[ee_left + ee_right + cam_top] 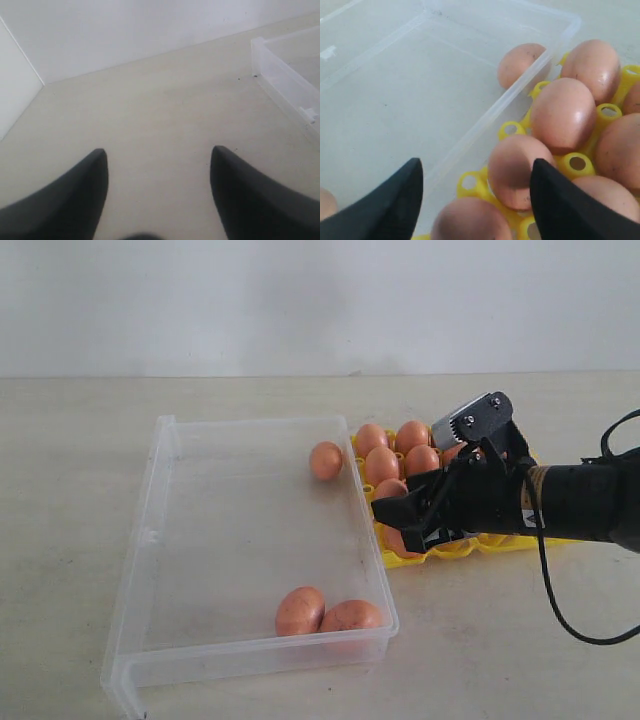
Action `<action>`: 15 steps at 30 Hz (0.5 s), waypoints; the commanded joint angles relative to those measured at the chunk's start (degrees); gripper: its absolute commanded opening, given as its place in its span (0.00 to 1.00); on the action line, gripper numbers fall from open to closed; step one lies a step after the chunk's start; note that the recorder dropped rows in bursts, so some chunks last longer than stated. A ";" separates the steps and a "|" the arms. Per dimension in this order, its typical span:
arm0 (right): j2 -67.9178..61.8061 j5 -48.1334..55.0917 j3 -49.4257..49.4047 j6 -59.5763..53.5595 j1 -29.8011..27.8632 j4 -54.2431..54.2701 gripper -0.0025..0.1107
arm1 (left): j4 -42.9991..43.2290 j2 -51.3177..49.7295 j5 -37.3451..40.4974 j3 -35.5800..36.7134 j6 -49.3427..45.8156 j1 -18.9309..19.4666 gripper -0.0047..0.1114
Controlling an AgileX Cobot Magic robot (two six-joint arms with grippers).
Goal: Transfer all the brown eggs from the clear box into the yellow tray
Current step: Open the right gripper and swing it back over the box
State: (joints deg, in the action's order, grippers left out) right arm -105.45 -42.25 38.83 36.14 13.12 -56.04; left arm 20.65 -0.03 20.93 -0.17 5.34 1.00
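left hand point(158, 149) seen only in wrist view, spread, near clear box point(282, 80)

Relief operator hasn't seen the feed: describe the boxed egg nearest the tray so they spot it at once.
Find the clear box on the table, yellow tray at its right side. Look in the box's far right corner, beside the tray. The egg there lies alone; the other two eggs in the box lie together at the near wall.

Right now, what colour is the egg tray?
Bright yellow tray; right wrist view shows it best.
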 commanded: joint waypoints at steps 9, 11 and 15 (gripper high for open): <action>5.86 -2.73 0.32 15.79 0.05 -3.60 0.36 | 0.34 0.03 0.07 0.17 0.27 -0.22 0.79; 9.33 -6.40 1.20 19.25 0.45 -3.90 0.18 | 0.45 0.03 0.07 0.17 0.27 -0.22 0.79; 14.97 -5.90 7.38 20.57 6.40 -3.75 0.02 | 1.24 0.03 0.07 0.17 0.27 -0.22 0.79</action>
State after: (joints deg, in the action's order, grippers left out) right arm -93.94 -47.71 42.21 55.47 15.82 -59.24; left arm 21.34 -0.03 20.93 -0.17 5.34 1.00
